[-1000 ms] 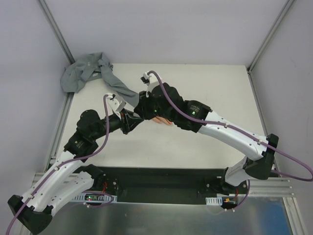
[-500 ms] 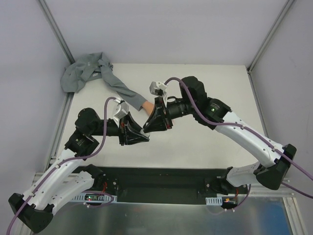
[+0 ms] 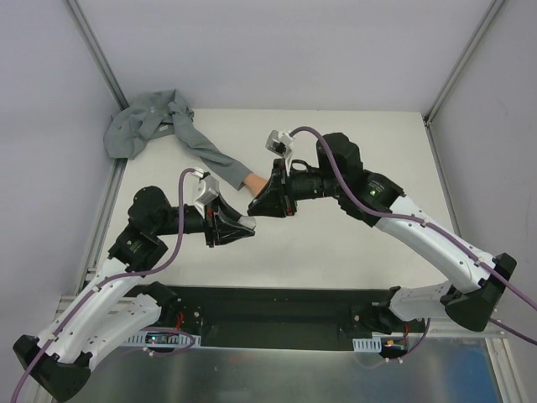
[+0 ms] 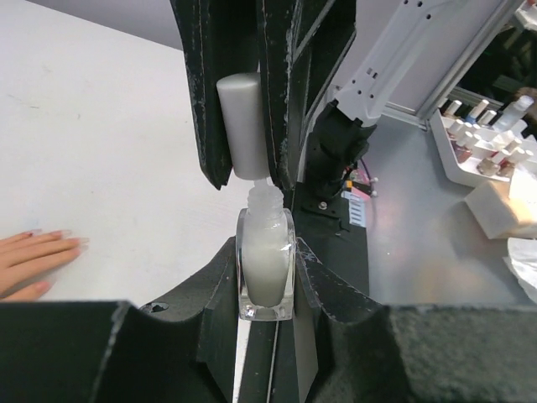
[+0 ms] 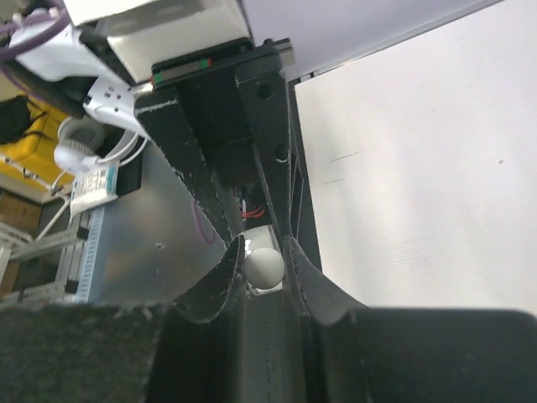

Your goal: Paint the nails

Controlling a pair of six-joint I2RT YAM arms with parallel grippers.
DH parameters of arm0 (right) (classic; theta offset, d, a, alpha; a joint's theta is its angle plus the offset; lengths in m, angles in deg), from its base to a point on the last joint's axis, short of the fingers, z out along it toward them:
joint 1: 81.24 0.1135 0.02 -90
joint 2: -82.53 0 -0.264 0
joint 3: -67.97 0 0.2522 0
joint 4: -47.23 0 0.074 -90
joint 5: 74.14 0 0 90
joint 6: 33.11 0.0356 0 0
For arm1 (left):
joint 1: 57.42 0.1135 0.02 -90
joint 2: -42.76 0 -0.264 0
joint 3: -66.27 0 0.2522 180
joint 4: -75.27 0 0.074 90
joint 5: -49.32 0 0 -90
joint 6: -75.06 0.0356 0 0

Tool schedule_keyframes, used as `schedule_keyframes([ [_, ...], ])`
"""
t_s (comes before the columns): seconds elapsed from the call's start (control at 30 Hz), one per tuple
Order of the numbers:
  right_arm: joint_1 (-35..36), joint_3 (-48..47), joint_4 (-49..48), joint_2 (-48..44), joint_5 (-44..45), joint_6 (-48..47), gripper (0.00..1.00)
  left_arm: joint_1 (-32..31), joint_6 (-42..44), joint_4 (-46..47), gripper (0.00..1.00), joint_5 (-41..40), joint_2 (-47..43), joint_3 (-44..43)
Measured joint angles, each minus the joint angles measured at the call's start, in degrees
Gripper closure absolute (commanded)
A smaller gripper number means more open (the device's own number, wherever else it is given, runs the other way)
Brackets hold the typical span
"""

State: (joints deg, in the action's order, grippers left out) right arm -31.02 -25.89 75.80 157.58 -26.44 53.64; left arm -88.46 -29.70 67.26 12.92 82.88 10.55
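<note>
Left gripper (image 3: 243,225) clamps clear polish bottle (image 4: 266,269), right gripper (image 3: 256,204) pinches grey cap (image 4: 243,126); peach mannequin hand (image 4: 33,260) adjacent, white tabletop (image 3: 370,143) extends right.

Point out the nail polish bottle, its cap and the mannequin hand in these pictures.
polish bottle (image 4: 266,273): left wrist view, on its pale glass body.
cap (image 4: 242,126): left wrist view, on its grey side.
mannequin hand (image 4: 32,262): left wrist view, on its fingers.
</note>
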Motion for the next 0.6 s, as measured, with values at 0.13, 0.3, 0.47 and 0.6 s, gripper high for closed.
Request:
schedule_keyframes([
  [0.13,0.8,-0.7,0.4,-0.4,6.7,3.1,1.0,0.0,2.3,-1.0,1.0,-2.2,-0.2,0.0],
  [0.3,1.0,-1.0,1.0,-0.9,11.8,4.8,1.0,0.0,4.0,-2.5,1.0,-3.4,-0.1,0.0],
  [0.47,1.3,-1.0,1.1,-1.0,13.6,5.8,1.0,0.0,4.7,-3.0,1.0,-4.7,-0.3,0.0],
  [0.6,1.4,-1.0,1.1,-1.4,14.2,6.7,1.0,0.0,5.3,-3.7,1.0,-6.3,-0.5,0.0],
])
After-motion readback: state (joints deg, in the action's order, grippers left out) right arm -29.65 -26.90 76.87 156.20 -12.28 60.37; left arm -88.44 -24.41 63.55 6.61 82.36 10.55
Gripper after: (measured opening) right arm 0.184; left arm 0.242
